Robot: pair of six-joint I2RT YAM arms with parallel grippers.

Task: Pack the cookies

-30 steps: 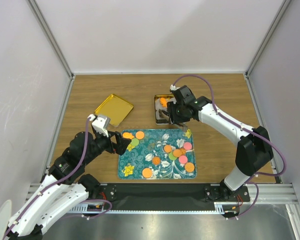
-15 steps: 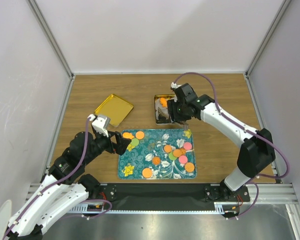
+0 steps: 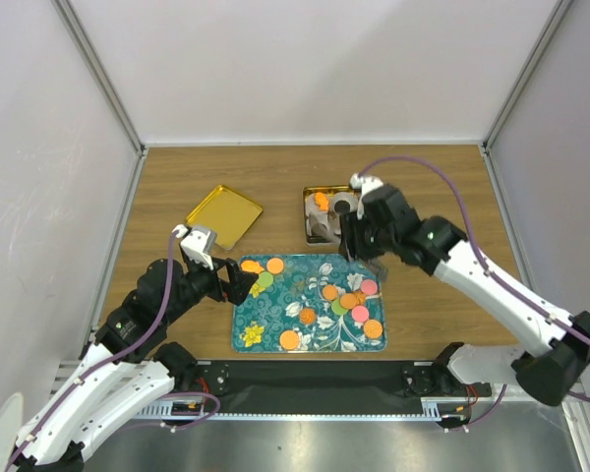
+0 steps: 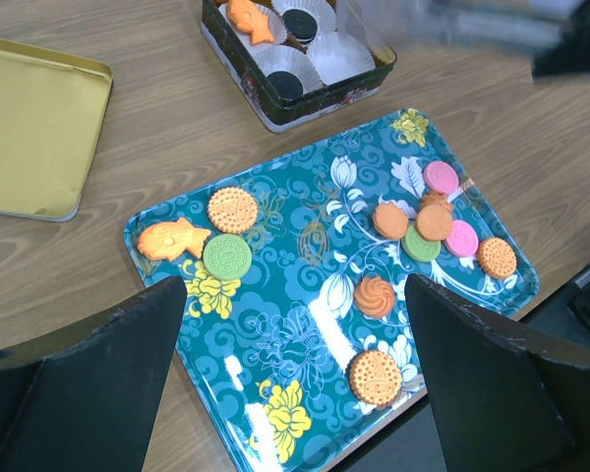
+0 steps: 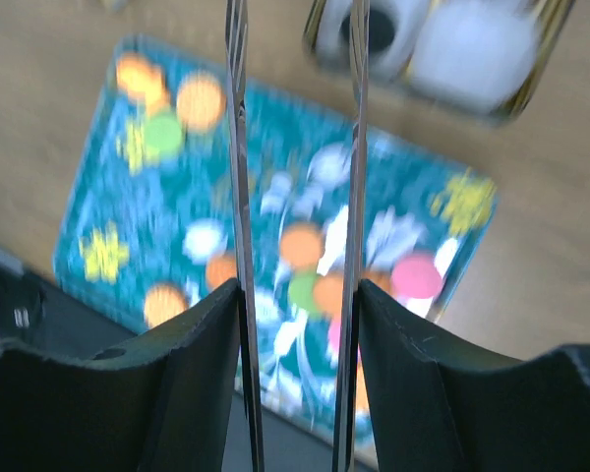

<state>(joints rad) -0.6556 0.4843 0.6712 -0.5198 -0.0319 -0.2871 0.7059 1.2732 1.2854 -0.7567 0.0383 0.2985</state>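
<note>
Gold lid point(image 3: 224, 214), just one, lies at your far left. Your left gripper point(image 4: 295, 285) hangs wide open and empty over the single teal tray point(image 4: 305, 324). You have at least eleven cookies point(image 4: 375, 295) there, three left and the rest right. One tin point(image 4: 324, 98) beyond holds three more. Your right gripper point(image 5: 295, 147), slightly parted and empty, hovers beside the tin.
</note>
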